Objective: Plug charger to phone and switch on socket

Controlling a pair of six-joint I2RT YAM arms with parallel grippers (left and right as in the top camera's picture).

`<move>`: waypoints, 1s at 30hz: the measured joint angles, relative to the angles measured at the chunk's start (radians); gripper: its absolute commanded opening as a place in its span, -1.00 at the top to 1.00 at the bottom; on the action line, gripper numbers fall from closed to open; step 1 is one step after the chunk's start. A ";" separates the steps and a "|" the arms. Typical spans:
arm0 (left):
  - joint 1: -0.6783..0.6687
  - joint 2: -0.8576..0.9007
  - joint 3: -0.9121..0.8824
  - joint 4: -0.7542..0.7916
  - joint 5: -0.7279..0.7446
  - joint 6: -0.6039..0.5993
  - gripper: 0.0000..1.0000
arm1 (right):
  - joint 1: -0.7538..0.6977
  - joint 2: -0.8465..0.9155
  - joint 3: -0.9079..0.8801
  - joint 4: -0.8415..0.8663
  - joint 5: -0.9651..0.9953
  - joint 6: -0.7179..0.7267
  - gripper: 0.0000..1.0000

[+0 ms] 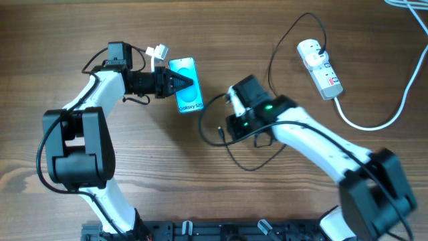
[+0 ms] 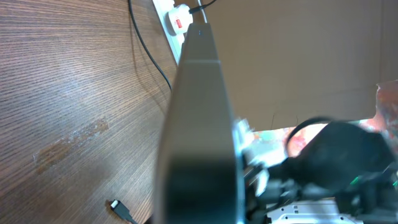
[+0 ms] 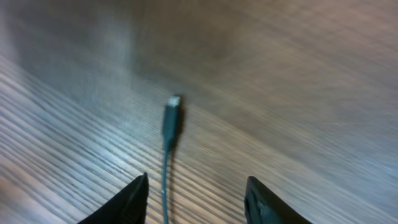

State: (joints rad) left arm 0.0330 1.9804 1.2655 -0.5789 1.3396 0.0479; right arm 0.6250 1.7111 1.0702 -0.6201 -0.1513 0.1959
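Wood-grain table (image 1: 200,187); small white part on left gripper; black rail (image 1: 221,231) along near edge.

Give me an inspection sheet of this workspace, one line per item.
Surface: wooden table, no spills seen.
Job's things: phone held in left hand; charger plug loose on table; power strip far right.
Clutter: none seen.
Hands: left hand shut on phone; right hand open, empty, near charger plug.
Cables: black cable runs from power strip; white cord trails right.
Surroundings: brown panel and colourful material beyond table.
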 measured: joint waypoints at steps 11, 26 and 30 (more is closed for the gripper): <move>0.000 0.000 0.000 0.000 -0.019 0.000 0.92 | 0.092 0.121 -0.004 -0.023 0.079 -0.010 0.26; 0.000 0.000 0.000 0.000 -0.026 0.000 0.92 | 0.019 0.122 -0.004 -0.026 0.168 0.043 0.01; 0.000 0.000 0.000 0.000 -0.026 0.000 0.92 | 0.019 0.122 -0.004 0.039 0.110 -0.020 0.01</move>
State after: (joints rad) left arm 0.0330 1.9804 1.2655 -0.5785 1.3132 0.0479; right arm 0.6445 1.8328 1.0664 -0.5812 -0.0410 0.1761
